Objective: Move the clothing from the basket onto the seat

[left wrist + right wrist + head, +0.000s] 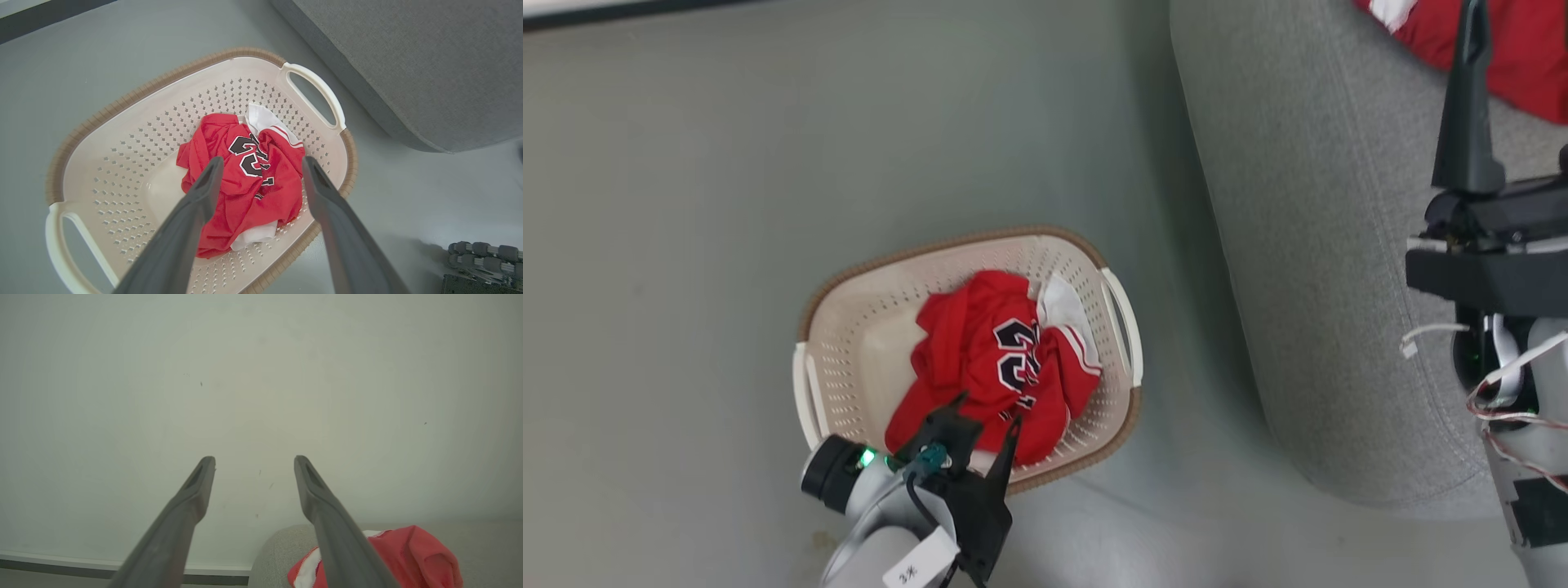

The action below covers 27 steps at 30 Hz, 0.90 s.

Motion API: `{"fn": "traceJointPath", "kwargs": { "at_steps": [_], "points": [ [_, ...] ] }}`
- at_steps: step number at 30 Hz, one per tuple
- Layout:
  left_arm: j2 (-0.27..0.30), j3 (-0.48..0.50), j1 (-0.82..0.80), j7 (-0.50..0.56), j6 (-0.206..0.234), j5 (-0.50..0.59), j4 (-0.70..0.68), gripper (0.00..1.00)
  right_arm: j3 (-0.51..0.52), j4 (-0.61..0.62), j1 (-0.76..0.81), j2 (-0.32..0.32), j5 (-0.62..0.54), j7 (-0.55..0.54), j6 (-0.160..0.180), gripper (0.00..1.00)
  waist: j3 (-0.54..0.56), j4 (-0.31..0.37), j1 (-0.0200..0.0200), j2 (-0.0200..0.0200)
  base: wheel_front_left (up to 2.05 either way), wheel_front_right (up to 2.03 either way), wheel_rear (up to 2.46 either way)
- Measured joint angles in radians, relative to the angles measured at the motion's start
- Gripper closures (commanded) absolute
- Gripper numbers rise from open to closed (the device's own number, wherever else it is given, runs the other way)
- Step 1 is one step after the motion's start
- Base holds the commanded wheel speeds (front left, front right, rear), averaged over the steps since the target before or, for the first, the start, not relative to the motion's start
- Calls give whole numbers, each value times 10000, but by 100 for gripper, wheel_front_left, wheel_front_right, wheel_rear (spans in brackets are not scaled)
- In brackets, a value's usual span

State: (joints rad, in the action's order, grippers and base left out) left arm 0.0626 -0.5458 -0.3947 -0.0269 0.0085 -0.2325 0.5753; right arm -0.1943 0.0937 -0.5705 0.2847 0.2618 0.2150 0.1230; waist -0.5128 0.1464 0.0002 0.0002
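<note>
A crumpled red jersey [992,363] [245,183] with a dark number lies inside the cream basket [849,343] [122,134] on the floor. My left gripper [988,412] [261,161] hovers open well above the jersey at the basket's near edge, nothing between its fingers. The grey seat [1307,245] [408,61] stands to the right of the basket. Another red garment [1519,49] [408,555] with white trim lies on the seat's far part. My right gripper [254,460] is open above the seat, one finger [1468,98] pointing away, holding nothing.
Pale grey-green floor [727,163] surrounds the basket. A pale wall [261,396] with a dark baseboard [122,571] stands beyond the seat. Part of the robot's wheeled base [482,261] shows at the left wrist view's lower right.
</note>
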Motion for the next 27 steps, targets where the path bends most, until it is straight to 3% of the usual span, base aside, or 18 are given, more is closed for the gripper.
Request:
{"fn": "traceJointPath", "kwargs": {
  "at_steps": [8,27],
  "points": [
    [-10,-142,-904,125,-13,155,587,0,13,142,-797,12,-79,-42,-13,0,-1054,287,0,0,0,0,0],
    [-31,-466,-3403,431,-543,663,1538,0,-196,890,-2817,-211,-222,-109,-104,0,-3711,854,-1,-1,0,0,0]
  ]
}}
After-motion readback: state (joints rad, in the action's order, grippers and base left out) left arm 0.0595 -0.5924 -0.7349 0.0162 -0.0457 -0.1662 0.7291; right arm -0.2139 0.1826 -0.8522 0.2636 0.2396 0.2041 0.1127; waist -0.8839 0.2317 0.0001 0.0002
